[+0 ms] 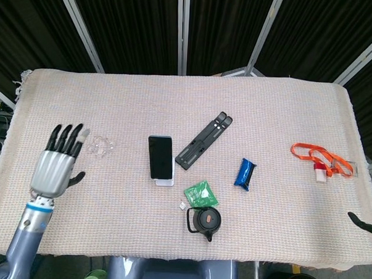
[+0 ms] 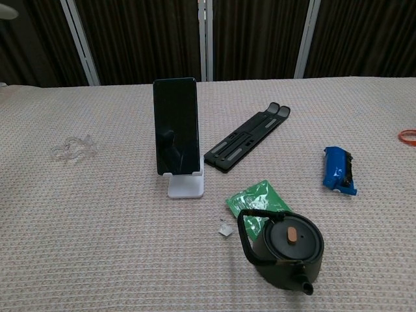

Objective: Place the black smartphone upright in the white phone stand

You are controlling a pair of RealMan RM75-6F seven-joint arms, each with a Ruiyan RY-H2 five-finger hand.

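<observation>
Dark curtains with pale metal uprights closed off the space behind a table (image 1: 286, 113) covered in a beige woven cloth. Near the middle of the table the black smartphone (image 1: 160, 157) (image 2: 176, 126) stood upright in the white phone stand (image 1: 165, 182) (image 2: 186, 185), leaning back slightly with its screen toward the front edge. The left hand (image 1: 57, 163) hovered by the table's left edge, fingers spread apart and holding nothing, well apart from the phone, with a clear plastic piece (image 1: 101, 146) (image 2: 73, 148) lying between them. Only a dark tip of the right hand (image 1: 362, 222) showed at the right edge, so its state could not be told. A black folding stand (image 1: 203, 140) (image 2: 247, 136) lay flat just right of the phone, a green packet (image 1: 200, 194) (image 2: 258, 199) and a black teapot (image 1: 204, 222) (image 2: 284, 247) sat toward the front edge, and a blue packet (image 1: 244, 173) (image 2: 339, 170) and an orange lanyard (image 1: 321, 158) lay further right.
</observation>
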